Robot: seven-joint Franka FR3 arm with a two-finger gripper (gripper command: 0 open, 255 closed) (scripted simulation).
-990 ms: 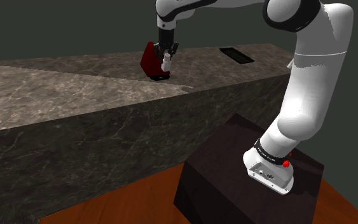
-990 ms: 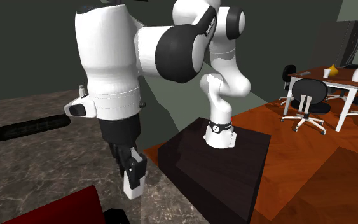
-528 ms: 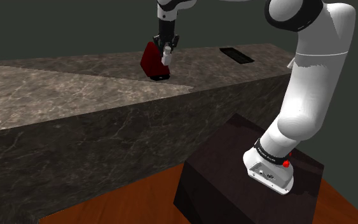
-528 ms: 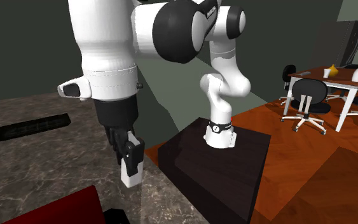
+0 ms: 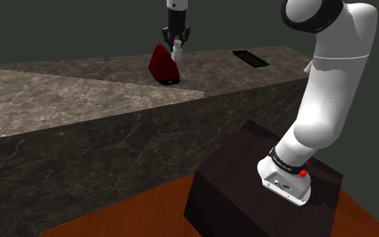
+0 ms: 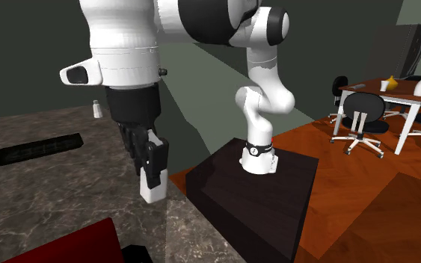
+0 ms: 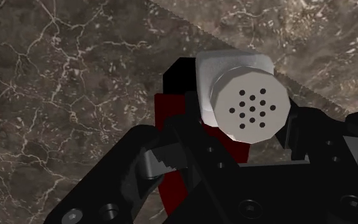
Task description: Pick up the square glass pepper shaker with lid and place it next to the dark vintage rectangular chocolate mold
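- The desk [image 5: 80, 87] is dark veined stone, with a grey-green wall behind it and a reddish wood floor [image 6: 366, 217] below.
- The jaws are clamped on the white shaker [image 6: 152, 187], which hangs clear above the desk.
- A red wedge [image 5: 159, 62] sits on the desk just below the jaws.
- The flat dark mold [image 5: 250, 58] lies well apart from the jaws.
- The second exterior view adds a table [image 6: 403, 95], office chairs [image 6: 366, 112] and a small capped bottle [image 6: 96, 109] beyond the jaws.
- The wrist view shows the held shaker's round, holed lid.

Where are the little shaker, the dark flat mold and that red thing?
shaker [image 7: 252, 106], wrist view, its holed lid.
mold [image 5: 250, 58], shoulder view, its middle.
red thing [image 5: 159, 64], shoulder view, its sloping face.
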